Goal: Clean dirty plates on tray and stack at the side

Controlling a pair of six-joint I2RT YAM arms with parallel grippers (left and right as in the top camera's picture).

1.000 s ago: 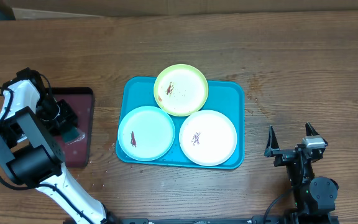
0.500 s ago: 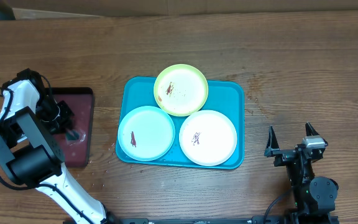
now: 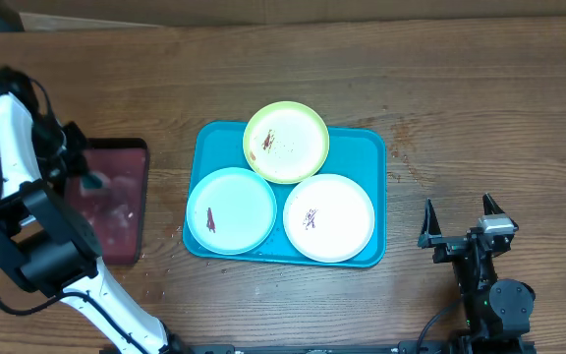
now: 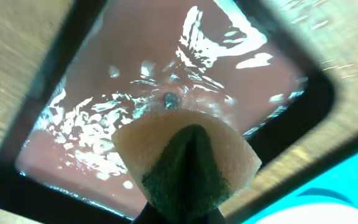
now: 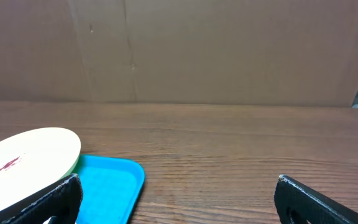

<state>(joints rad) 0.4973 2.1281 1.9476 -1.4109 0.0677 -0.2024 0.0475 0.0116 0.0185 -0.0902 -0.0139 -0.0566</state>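
Three plates lie on the turquoise tray [image 3: 360, 147]: a lime-green one [image 3: 286, 143] at the back overlapping its rim, a pale blue one [image 3: 230, 210] front left, a white one [image 3: 328, 217] front right, each with a small reddish smear. My left gripper [image 3: 82, 172] hangs over the maroon tray, shut on a yellow sponge [image 4: 191, 155] with a dark green scouring side; the left gripper [image 4: 182, 214] itself barely shows under the sponge. Right of the tray, my right gripper [image 3: 458, 208] stands open and holds nothing. In its wrist view the right gripper [image 5: 179, 205] frames bare wood.
A black-rimmed maroon tray [image 3: 116, 211] holding glistening water [image 4: 135, 68] lies left of the turquoise tray. The turquoise tray's corner [image 5: 114, 180] and a pale plate [image 5: 30, 155] with a red smear show at the right wrist view's left. A brown cardboard wall [image 5: 179, 50] backs the table.
My left gripper closed on the sponge in the maroon tray and rose with it, the arm swinging back and left. The right arm and the plates stayed still.
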